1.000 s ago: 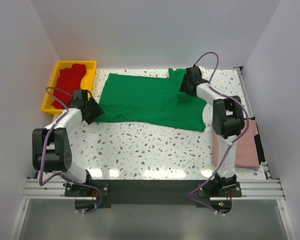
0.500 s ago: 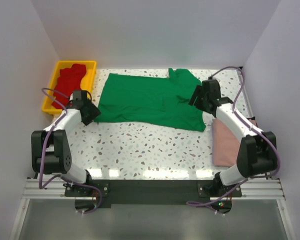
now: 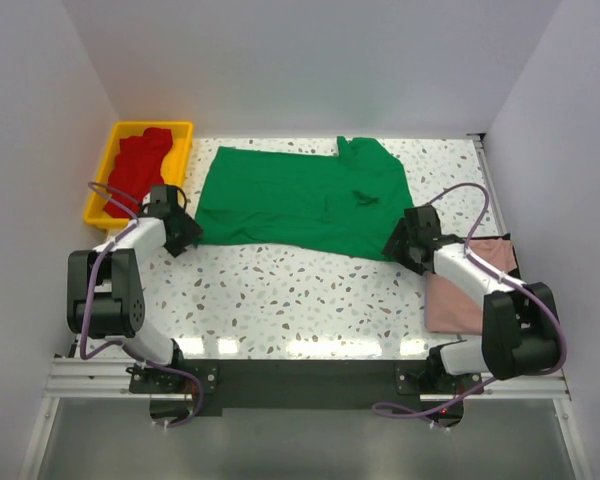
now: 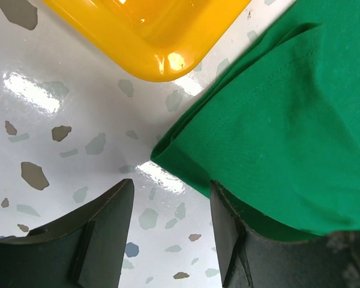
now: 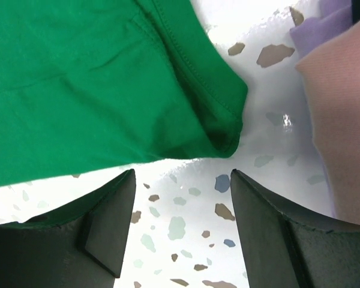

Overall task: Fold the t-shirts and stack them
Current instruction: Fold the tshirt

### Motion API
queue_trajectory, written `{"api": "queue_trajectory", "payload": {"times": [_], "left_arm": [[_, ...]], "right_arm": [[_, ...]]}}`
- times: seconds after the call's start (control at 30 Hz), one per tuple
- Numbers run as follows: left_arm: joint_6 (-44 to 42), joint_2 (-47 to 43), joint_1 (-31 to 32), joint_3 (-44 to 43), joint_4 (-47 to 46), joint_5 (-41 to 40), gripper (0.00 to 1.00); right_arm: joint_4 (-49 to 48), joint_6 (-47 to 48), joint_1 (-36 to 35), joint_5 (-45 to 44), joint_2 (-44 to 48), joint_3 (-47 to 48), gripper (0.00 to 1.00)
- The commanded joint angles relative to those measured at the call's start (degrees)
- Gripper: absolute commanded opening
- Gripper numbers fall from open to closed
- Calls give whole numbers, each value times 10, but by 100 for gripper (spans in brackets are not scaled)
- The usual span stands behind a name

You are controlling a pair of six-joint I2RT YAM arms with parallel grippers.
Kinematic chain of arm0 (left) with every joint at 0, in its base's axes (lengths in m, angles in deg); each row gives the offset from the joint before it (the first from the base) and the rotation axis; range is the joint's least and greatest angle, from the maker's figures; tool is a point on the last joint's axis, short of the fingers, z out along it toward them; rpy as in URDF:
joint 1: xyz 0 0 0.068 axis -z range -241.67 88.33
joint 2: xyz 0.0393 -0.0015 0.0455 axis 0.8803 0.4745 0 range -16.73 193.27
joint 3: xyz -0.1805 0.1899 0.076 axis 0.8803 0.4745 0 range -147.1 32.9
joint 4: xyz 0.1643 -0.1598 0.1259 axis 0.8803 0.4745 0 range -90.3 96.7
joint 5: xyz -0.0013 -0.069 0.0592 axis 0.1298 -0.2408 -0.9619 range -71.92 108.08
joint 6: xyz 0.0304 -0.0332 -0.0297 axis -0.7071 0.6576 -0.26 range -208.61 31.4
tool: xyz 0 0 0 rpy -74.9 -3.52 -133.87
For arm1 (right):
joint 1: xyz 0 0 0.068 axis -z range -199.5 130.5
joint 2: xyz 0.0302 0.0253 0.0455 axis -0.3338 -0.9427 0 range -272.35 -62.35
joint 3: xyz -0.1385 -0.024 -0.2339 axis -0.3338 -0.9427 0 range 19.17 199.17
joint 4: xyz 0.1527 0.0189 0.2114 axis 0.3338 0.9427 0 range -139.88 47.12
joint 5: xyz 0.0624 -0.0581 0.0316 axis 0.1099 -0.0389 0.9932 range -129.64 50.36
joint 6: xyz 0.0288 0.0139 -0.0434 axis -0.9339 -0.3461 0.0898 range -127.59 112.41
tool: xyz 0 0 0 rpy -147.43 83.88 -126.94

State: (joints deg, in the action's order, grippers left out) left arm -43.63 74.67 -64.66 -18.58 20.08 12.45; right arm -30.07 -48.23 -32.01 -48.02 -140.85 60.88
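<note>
Far half of speckled table (image 3: 300,300): green t-shirt (image 3: 300,200), spread flat. Right edge: pink t-shirt (image 3: 475,295), lying flat. Far left: red t-shirts (image 3: 140,165) in yellow tray (image 3: 98,190). Left gripper (image 4: 171,198) half open, empty, at green t-shirt's near-left corner; right gripper (image 5: 183,192) parted, empty, at near-right corner.

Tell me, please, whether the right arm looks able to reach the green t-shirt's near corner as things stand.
Probably yes: the right gripper hangs open just short of the green t-shirt corner, with only bare table between; the pink t-shirt lies off to the side.
</note>
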Motion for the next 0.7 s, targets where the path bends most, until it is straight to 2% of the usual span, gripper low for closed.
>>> {"api": "queue_trajectory", "payload": {"times": [0.0,0.2,0.3,0.33,0.4,0.43,0.53,0.63,0.67], "left_arm": [[4,6,-4,-1,-23,-19,58],[6,18,-5,0,-37,-13,58],[7,27,-5,-3,-42,-11,57],[8,32,-5,-6,-43,-11,57],[8,35,-5,-8,-44,-11,56],[9,39,-6,-11,-45,-11,56],[8,48,-4,-19,-47,-13,54],[7,57,-5,-28,-47,-19,50],[7,61,-4,-30,-47,-19,45]], "right_arm": [[-43,-22,-1,-39,-10,1,67],[-72,-24,0,-52,-40,10,63],[-77,-21,0,-52,-51,21,54],[-76,-19,0,-57,-53,27,47],[-63,-11,1,-65,-52,35,41],[-58,-8,2,-68,-45,42,33],[-32,6,6,-84,-25,57,22],[-6,20,15,-84,-13,72,17],[0,26,17,-82,-10,75,16]]}}
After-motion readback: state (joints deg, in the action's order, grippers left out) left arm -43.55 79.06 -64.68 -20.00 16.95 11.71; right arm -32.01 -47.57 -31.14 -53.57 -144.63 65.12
